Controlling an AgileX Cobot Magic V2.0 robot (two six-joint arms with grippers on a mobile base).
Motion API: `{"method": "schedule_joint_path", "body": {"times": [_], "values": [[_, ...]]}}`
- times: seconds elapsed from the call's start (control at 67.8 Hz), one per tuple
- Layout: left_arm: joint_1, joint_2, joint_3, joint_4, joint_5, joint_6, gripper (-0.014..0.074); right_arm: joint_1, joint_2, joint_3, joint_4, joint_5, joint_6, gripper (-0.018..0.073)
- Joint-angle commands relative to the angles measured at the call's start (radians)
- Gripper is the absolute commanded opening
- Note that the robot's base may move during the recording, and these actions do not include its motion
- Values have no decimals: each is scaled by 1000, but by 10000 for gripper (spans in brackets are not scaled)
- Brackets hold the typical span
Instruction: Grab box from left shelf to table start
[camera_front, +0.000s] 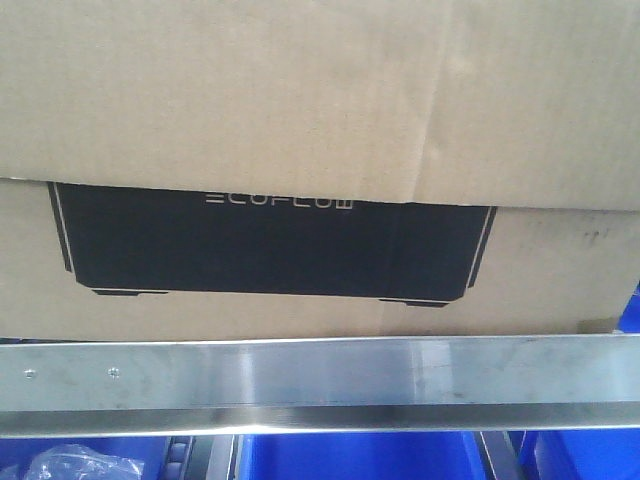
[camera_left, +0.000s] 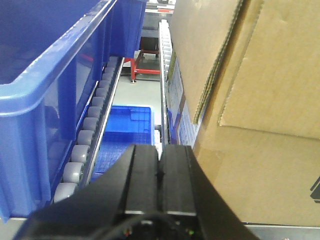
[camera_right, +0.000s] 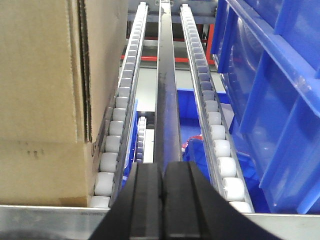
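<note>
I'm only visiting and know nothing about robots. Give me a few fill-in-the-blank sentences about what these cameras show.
1. The lettering on the black panel of the box reads ____.
2. The bins beside the box are ____ in colour.
3. The left gripper and right gripper are both ____, holding nothing.

Missing words: ECOFLOW; blue; shut.

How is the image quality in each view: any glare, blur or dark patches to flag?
Exterior front view: soft, grainy, a pale glare band on the left shelf rail, box lettering blurred but legible. Left wrist view: left gripper near the lens, dark and featureless. Right wrist view: sharpest, rollers crisp, right gripper equally dark.
</note>
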Motion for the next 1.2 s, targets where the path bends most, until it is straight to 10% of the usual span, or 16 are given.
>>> {"method": "schedule_joint_path", "body": {"times": [0.0, 0.635, 0.915, 1.181], "values": [[-2, -14, -4, -6, -91, 1, -99, -3, -10, 1, -5, -89, -2, 57], [-2, -14, -4, -6, -112, 1, -99, -3, -10, 1, -5, -89, -2, 57], [-2, -14, -34, -95, -353, -2, -99, -3, -10, 1, -5, -90, -2, 57], [-2, 30, -295, -18, -117, -2, -97, -3, -10, 1, -5, -90, -2, 57]]}}
